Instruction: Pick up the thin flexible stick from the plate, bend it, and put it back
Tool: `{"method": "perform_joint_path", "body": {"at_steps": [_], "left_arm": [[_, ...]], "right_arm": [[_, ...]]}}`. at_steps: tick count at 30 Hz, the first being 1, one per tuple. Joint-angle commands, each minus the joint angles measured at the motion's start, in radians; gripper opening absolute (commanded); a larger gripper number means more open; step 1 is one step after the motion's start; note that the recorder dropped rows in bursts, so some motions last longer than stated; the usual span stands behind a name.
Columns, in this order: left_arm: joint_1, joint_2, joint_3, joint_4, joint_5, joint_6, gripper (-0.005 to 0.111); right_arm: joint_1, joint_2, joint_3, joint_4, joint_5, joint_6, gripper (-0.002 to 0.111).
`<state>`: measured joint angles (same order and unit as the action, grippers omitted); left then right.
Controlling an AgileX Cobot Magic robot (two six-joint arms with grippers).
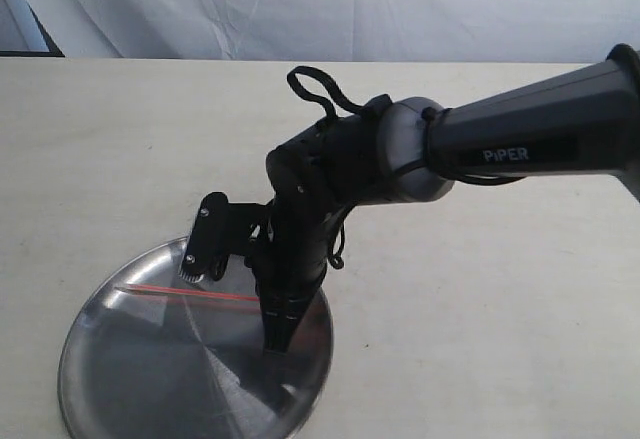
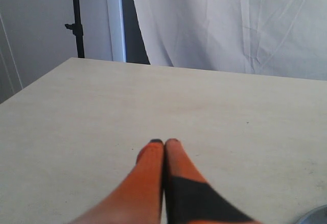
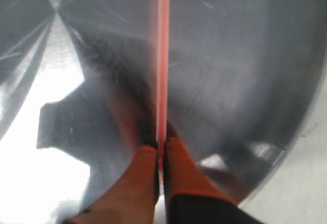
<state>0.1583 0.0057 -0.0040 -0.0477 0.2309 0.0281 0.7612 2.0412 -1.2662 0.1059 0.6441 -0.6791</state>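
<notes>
The thin flexible stick [image 1: 190, 294] lies across the far half of the plate [image 1: 110, 379], running from near its left rim toward its right side. In the right wrist view the stick [image 3: 163, 55] runs straight out from between the orange pads. Whether it rests on the metal or sits just above it, I cannot tell.

It looks very light and whippy. A pinch at one end, as here, leaves the whole length free to sag or swing. It is so thin that it could twist or slide between the pads, and on the polished plate [image 3: 245, 55] it would skate easily. Bending it probably needs a second hold near the far end.

The right gripper [image 3: 161, 150] has its jaws closed on the stick's near end, seen from outside low over the plate [image 1: 268, 311].

The left gripper [image 2: 164, 143] is pressed shut on nothing, over the bare pale table [image 2: 230, 112], well apart from the plate.
</notes>
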Motion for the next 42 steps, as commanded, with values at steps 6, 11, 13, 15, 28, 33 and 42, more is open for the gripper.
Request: {"method": "perform_joint_path", "body": {"at_steps": [6, 11, 13, 15, 28, 33, 42], "left_arm": [[0.0, -0.006, 0.004, 0.0, 0.001, 0.001, 0.0], [0.0, -0.006, 0.004, 0.0, 0.001, 0.001, 0.0], [0.0, -0.006, 0.004, 0.0, 0.001, 0.001, 0.0], [0.0, -0.006, 0.004, 0.0, 0.001, 0.001, 0.0], [0.0, -0.006, 0.004, 0.0, 0.001, 0.001, 0.0], [0.0, -0.006, 0.004, 0.067, -0.152, -0.009, 0.0], [0.0, -0.006, 0.004, -0.214, -0.836, -0.581, 0.0]], "right_arm": [[-0.003, -0.013, 0.002, -0.008, -0.009, -0.023, -0.001], [-0.003, -0.013, 0.002, -0.008, -0.023, -0.026, -0.001], [-0.003, -0.013, 0.002, -0.008, -0.027, -0.026, -0.001], [-0.003, -0.013, 0.002, -0.008, -0.029, -0.026, -0.001], [-0.003, -0.034, 0.002, -0.001, 0.025, -0.026, -0.001], [-0.003, -0.1, 0.002, -0.001, 0.026, -0.024, -0.001], [-0.003, -0.192, 0.002, 0.035, 0.051, -0.018, -0.001]]}}
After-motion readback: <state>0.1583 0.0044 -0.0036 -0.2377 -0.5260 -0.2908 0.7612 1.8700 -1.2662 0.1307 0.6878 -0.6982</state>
